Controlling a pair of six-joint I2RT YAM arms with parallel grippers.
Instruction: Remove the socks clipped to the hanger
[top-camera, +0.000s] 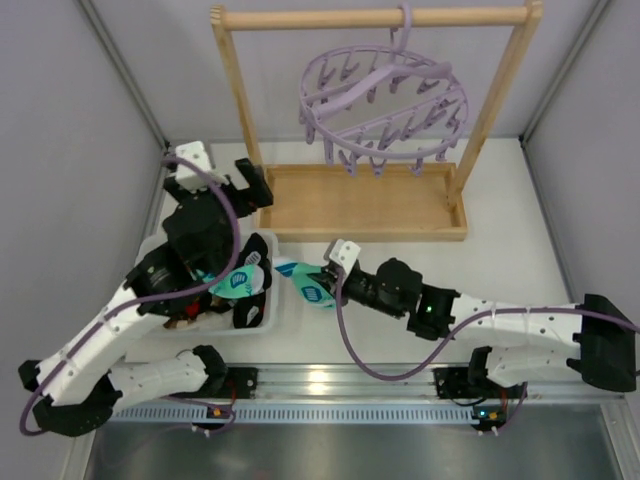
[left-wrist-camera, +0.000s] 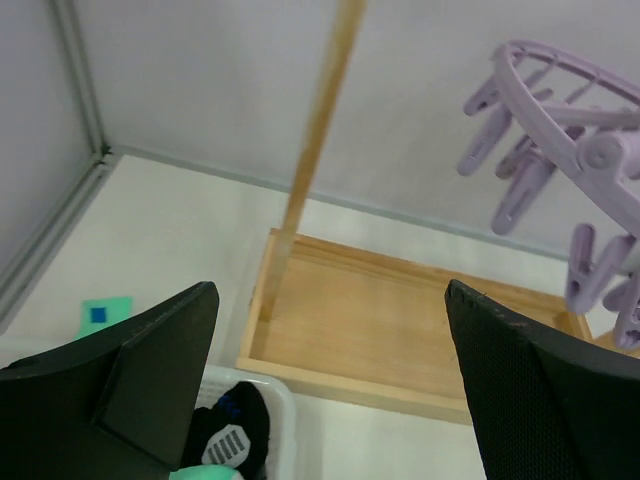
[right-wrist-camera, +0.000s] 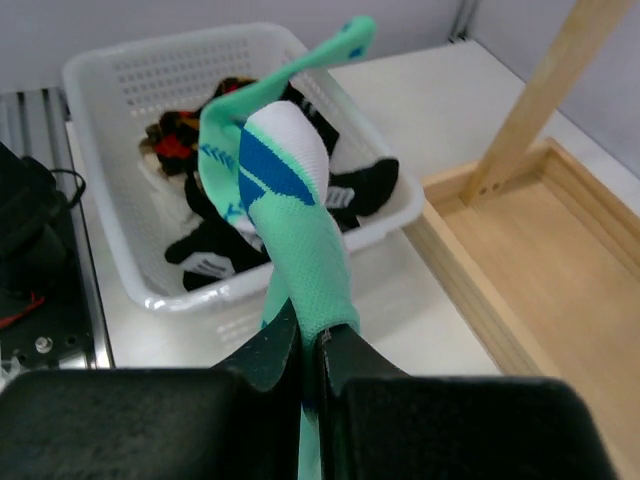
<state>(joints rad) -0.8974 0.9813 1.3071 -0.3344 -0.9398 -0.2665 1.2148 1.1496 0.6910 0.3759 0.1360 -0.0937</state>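
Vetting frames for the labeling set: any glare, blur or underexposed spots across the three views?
Top external: bright glare on the metal rail at the near edge, otherwise even and sharp. Left wrist: left gripper very dark, little detail; hanger pegs slightly soft. Right wrist: right gripper dark and out of focus; mint-green sock sharp.

One purple hanger (top-camera: 385, 105), one wooden rack (top-camera: 360, 205), one white basket (right-wrist-camera: 110, 200), two robot arms (top-camera: 500, 325); of the socks (right-wrist-camera: 300, 240), one mint one apart, the rest heaped beyond counting.
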